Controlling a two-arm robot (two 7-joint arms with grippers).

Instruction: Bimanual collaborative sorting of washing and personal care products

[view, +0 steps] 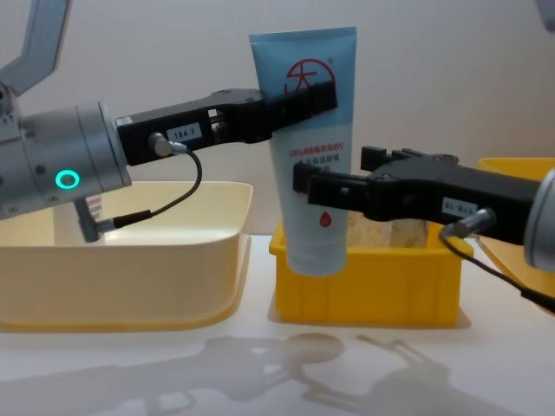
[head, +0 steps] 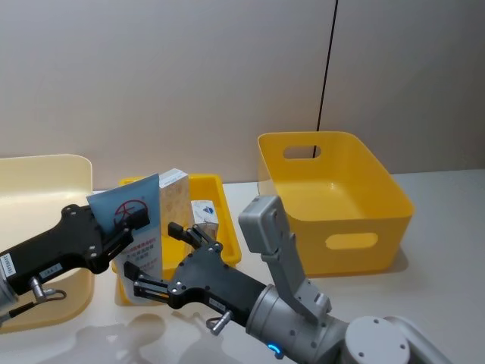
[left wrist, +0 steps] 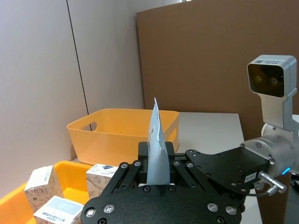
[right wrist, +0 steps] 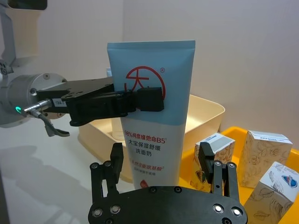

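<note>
A tall light-blue tube with a red round logo hangs upright above the small yellow bin. My left gripper is shut on the tube's upper part, at the logo. My right gripper stands open, one finger on each side of the tube's lower half, and the fingers do not press on it. Whitish patterned cartons stand upright in the small yellow bin. In the left wrist view the tube shows edge-on between the pads.
A cream bin sits at the left under my left arm. At the right stands a large yellow bin with handle holes. Bare table lies in front of the bins. A brown board stands off to the right.
</note>
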